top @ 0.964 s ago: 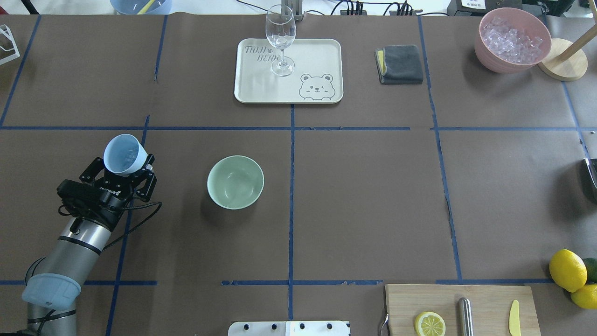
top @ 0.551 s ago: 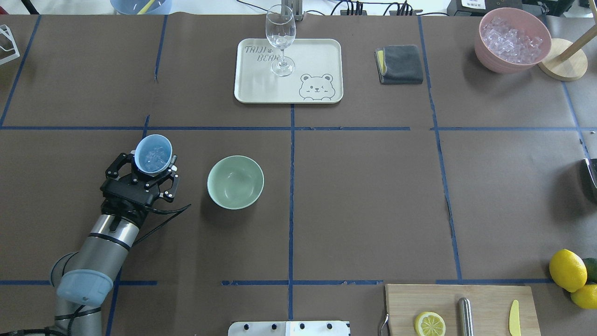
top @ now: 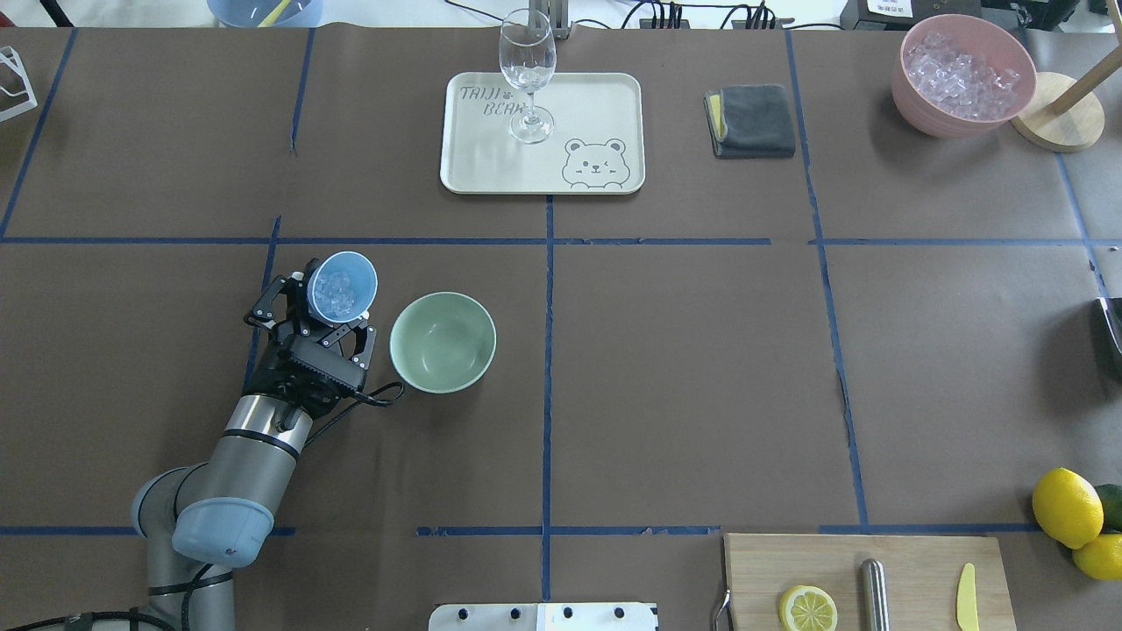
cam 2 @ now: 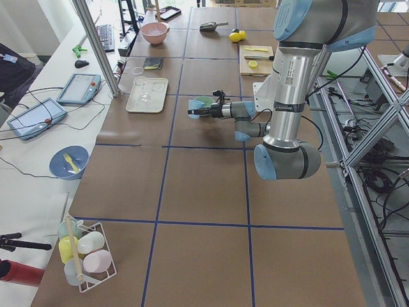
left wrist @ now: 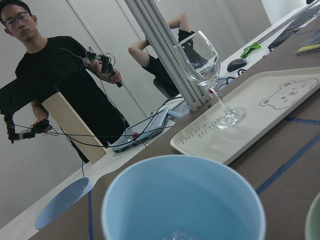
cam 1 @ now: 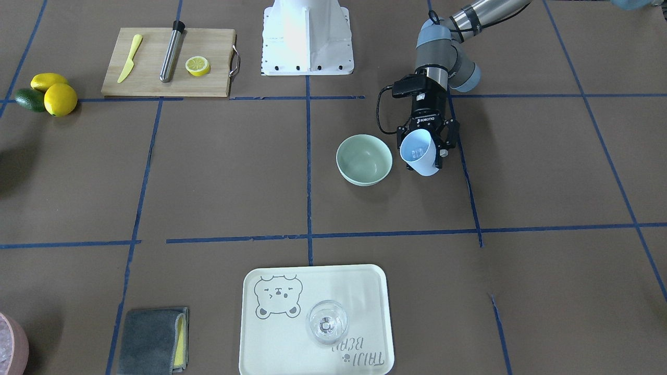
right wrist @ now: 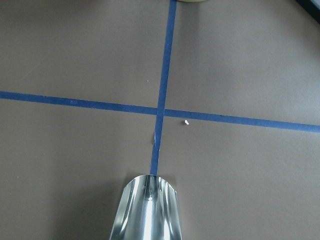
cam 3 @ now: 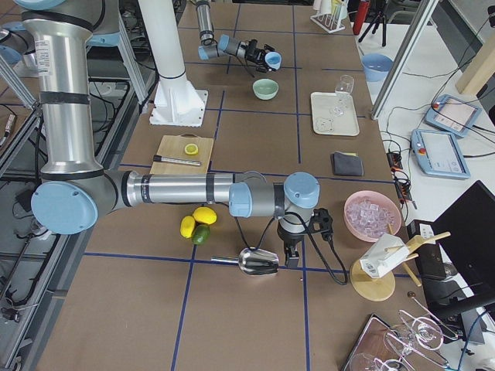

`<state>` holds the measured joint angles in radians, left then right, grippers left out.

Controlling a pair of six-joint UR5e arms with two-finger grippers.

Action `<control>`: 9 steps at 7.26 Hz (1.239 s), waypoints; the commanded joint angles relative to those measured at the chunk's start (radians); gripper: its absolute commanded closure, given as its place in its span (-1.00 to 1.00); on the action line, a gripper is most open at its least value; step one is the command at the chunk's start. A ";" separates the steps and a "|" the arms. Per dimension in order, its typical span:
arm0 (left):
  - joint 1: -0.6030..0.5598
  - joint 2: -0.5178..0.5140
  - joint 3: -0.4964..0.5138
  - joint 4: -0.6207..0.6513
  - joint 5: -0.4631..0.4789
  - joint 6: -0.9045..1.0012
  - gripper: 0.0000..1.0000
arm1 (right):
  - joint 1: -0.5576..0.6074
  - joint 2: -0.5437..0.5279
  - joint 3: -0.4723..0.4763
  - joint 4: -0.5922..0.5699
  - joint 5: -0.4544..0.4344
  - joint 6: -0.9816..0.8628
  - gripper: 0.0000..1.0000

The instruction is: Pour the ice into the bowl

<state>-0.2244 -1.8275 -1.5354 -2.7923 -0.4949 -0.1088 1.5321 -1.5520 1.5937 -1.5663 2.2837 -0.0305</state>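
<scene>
Now the left tool (top: 326, 317), clenched on a light blue cup (top: 358, 273) of clear ice cubes (top: 335, 289), hangs just left of the round mint-green bowl (top: 443, 342) in the overhead view.

Robotics lab, bench rig.
Tape-gridded table (top: 684, 368), robot arm (top: 263, 438), aluminium frame (cam 2: 96, 45), teach pendant (cam 2: 78, 88), person (left wrist: 55, 85) holding a wired controller (left wrist: 111, 75).

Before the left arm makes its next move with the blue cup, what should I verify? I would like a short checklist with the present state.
1. Left gripper shut on the light blue cup: ok.
2. Ice inside the cup: ok.
3. Bowl upright and empty: ok.
4. Cup mouth above the bowl: not ok, it is beside it.
5. Nothing between cup and bowl: ok.
</scene>
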 commanded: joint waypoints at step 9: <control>0.043 -0.102 0.032 0.007 0.193 0.975 1.00 | 0.005 -0.013 -0.001 0.000 -0.001 0.001 -1.00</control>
<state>-0.1816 -1.9177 -1.5121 -2.7866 -0.3169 0.7859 1.5370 -1.5649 1.5923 -1.5662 2.2826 -0.0292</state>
